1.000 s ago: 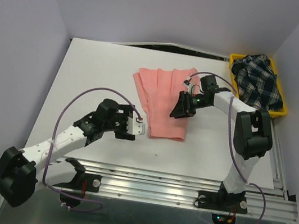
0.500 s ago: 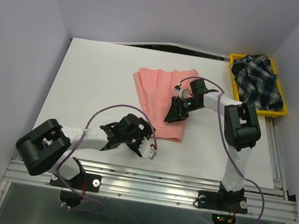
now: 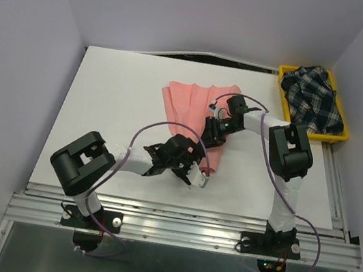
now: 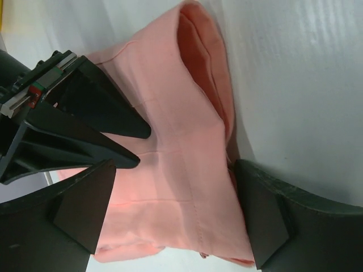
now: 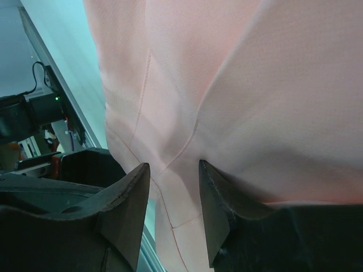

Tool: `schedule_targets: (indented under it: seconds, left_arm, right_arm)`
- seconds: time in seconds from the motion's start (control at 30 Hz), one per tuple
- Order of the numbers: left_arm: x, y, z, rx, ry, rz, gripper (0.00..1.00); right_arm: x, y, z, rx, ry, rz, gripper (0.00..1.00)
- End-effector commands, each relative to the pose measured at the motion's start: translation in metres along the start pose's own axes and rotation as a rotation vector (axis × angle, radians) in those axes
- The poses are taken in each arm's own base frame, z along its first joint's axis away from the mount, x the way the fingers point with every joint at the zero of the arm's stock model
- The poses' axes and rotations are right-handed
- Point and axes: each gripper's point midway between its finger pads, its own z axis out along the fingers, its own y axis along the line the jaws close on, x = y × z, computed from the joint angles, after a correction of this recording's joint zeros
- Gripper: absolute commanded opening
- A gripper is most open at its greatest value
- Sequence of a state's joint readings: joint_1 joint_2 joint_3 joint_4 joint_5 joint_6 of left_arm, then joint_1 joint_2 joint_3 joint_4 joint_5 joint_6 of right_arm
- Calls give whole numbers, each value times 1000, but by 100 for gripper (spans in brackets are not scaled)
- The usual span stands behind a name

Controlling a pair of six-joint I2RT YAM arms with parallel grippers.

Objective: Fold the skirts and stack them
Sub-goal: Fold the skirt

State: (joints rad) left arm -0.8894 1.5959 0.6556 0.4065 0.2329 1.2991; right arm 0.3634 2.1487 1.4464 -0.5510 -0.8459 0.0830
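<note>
**Salmon-pink skirt** (image 3: 189,106): lies flat on the white table (image 3: 118,98), at the centre of the overhead view. Its pleats run roughly from top to bottom.

**Plaid skirt** (image 3: 313,98): lies bunched in the yellow tray (image 3: 341,137), at the upper right of the frame, well apart from the pink skirt.

**Left gripper** (image 3: 197,174): is positioned at the lower edge of the pink skirt. In the left wrist view its fingers (image 4: 85,207) stand wide apart. They straddle the folded corner of the cloth, one on each side, without clamping it.

**Right gripper** (image 3: 209,135): rests on the pink skirt just above the left gripper. In the right wrist view its fingers (image 5: 125,209) are drawn nearly together. A pinch of pink cloth sits between them, and creases in the fabric converge on that gap.
</note>
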Motion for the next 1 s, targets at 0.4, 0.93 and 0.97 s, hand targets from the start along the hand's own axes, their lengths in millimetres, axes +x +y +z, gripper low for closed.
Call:
schedule_targets:
  seconds: [0.4, 0.93, 0.97]
  left_arm:
    - [6, 9, 11, 14, 77, -175, 78]
    - [2, -1, -2, 195, 143, -255, 0]
    - [-2, -3, -5, 216, 136, -272, 0]
  right_arm:
    - [34, -43, 26, 147, 109, 34, 47]
    - [-8, -11, 3, 122, 15, -126, 57]
    - [-18, -6, -2, 129, -9, -159, 59]
